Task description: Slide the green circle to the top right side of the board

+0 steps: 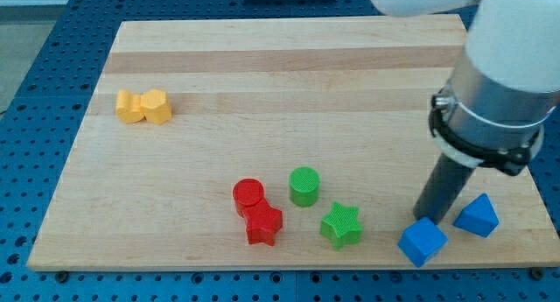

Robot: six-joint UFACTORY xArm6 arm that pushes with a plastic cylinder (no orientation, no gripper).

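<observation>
Your green circle (304,186) sits low on the wooden surface (262,83), near the view's bottom centre, just right of the red circle (248,194) and red star (263,225), above-left of the green star (340,225). My tip (430,218) rests well to its right, right behind the blue cube (422,242), left of the blue triangle (477,215). There are no jaws here, only the rod. Two yellow blocks (143,106) lie together at upper left.

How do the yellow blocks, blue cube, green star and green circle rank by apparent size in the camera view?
Largest to smallest as they look:
1. yellow blocks, two touching, counted as a pair
2. blue cube
3. green star
4. green circle
The cube and star look close, so that order is unsure.
</observation>
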